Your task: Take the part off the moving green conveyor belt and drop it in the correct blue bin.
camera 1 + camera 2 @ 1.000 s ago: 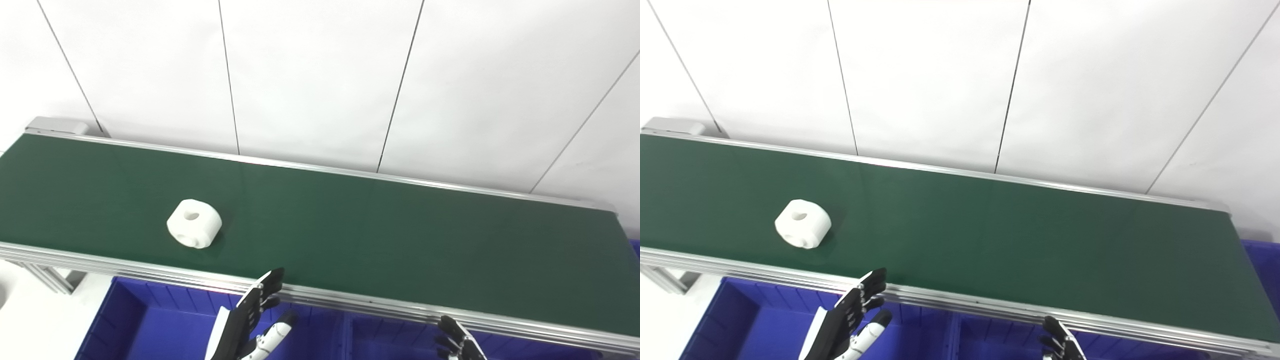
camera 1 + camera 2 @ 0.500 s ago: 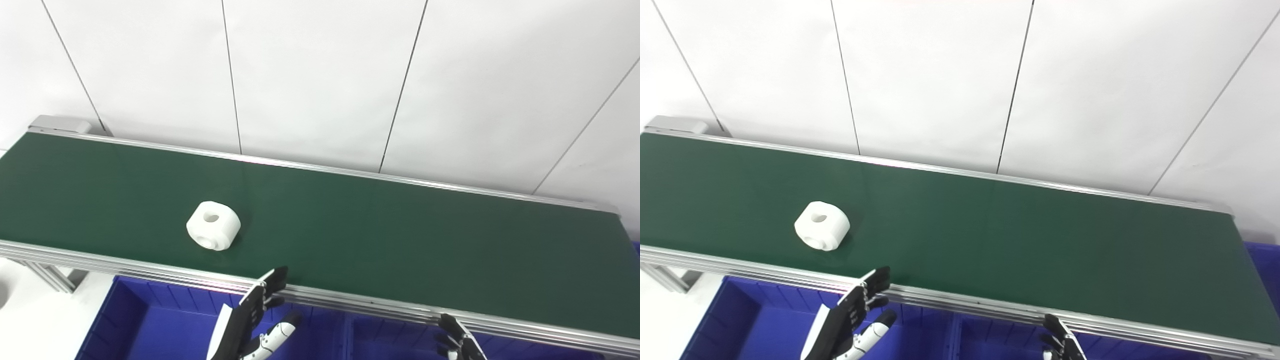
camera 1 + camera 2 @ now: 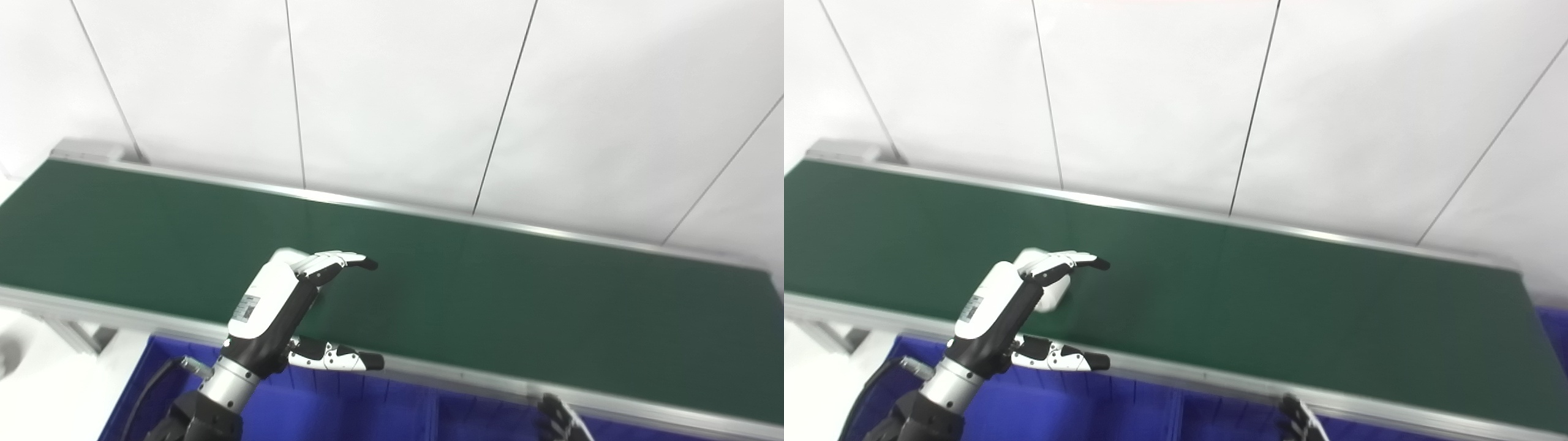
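Note:
The white round part (image 3: pixel 1054 295) lies on the green conveyor belt (image 3: pixel 520 294), near its front edge and left of the middle. My left hand (image 3: pixel 275 303) reaches over the belt and covers most of the part. The hand is open: its fingers (image 3: pixel 334 262) stretch out above and past the part, while the thumb (image 3: pixel 334 360) points right along the front rail. I cannot tell whether the hand touches the part. In the left eye view the part is almost fully hidden. Only the fingertips of my right hand (image 3: pixel 558 421) show at the bottom edge, below the rail.
Blue bins (image 3: pixel 355 410) sit below the belt's front rail, with a divider (image 3: pixel 436 418) between two of them. An aluminium rail (image 3: pixel 465 380) runs along the front of the belt. A white panelled wall (image 3: pixel 398 92) stands behind it.
My left hand has risen from below the front rail and reached over the belt onto the part. The part had been travelling right along the belt. The view has shifted slightly.

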Controlling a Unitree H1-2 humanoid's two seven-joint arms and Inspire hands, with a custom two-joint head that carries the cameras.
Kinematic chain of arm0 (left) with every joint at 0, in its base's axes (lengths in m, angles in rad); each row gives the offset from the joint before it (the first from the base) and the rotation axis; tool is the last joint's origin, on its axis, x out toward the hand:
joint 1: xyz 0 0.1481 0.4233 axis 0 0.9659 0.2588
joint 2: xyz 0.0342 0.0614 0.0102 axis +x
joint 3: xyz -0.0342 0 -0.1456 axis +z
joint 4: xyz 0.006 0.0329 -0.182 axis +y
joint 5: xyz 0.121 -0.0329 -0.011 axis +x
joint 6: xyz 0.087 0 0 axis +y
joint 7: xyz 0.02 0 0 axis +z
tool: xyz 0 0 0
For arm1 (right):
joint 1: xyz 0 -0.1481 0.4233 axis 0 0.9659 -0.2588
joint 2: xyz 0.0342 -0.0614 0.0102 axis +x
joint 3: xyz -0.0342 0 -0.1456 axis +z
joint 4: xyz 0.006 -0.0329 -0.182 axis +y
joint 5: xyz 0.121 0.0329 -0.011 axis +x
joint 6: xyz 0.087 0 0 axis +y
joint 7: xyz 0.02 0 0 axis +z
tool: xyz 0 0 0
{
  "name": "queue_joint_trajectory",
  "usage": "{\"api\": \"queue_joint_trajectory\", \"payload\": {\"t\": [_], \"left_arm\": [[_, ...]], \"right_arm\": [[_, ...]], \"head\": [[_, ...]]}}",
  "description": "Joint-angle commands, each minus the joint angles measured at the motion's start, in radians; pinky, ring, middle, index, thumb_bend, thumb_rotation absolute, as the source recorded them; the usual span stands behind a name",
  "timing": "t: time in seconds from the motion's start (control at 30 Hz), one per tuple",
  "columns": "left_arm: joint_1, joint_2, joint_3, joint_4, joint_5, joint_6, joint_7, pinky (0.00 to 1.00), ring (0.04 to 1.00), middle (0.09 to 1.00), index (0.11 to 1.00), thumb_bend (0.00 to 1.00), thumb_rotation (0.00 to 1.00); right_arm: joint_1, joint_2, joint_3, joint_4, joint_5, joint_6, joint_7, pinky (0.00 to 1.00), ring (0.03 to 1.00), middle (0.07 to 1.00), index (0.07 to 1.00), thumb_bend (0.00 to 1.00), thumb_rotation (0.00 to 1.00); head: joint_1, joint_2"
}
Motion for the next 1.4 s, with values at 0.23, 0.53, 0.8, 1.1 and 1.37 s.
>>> {"api": "queue_joint_trajectory", "payload": {"t": [0.23,0.53,0.8,1.1,1.37], "left_arm": [[-0.171,0.090,-0.038,0.253,0.135,-0.079,0.056,0.83,0.843,0.837,0.840,0.94,0.37],[-0.288,0.130,-0.107,0.534,0.211,-0.091,0.118,0.82,0.828,0.818,0.824,0.91,0.33],[-0.344,0.145,-0.184,0.689,0.253,-0.074,0.157,0.84,0.842,0.834,0.828,0.88,0.35],[-0.391,0.157,-0.238,0.728,0.252,-0.061,0.164,0.81,0.806,0.775,0.728,0.81,0.32],[-0.391,0.159,-0.265,0.674,0.272,-0.051,0.188,0.54,0.525,0.510,0.485,0.52,0.00]], "right_arm": [[-0.001,0.007,0.002,-0.022,-0.008,-0.038,0.001,0.72,0.777,0.825,0.848,0.73,0.95],[0.012,0.015,0.017,-0.043,-0.010,-0.037,0.005,0.71,0.775,0.838,0.855,0.78,0.95],[0.029,0.031,0.026,-0.077,-0.018,-0.015,0.002,0.71,0.776,0.840,0.860,0.81,0.95],[0.047,0.040,0.033,-0.103,-0.015,-0.001,0.008,0.70,0.772,0.841,0.862,0.81,0.94],[0.055,0.039,0.036,-0.116,-0.002,0.009,0.015,0.69,0.775,0.848,0.868,0.77,0.92]], "head": [[-0.002,0.006],[-0.009,0.015],[-0.020,0.023],[-0.032,0.037],[-0.031,0.043]]}}
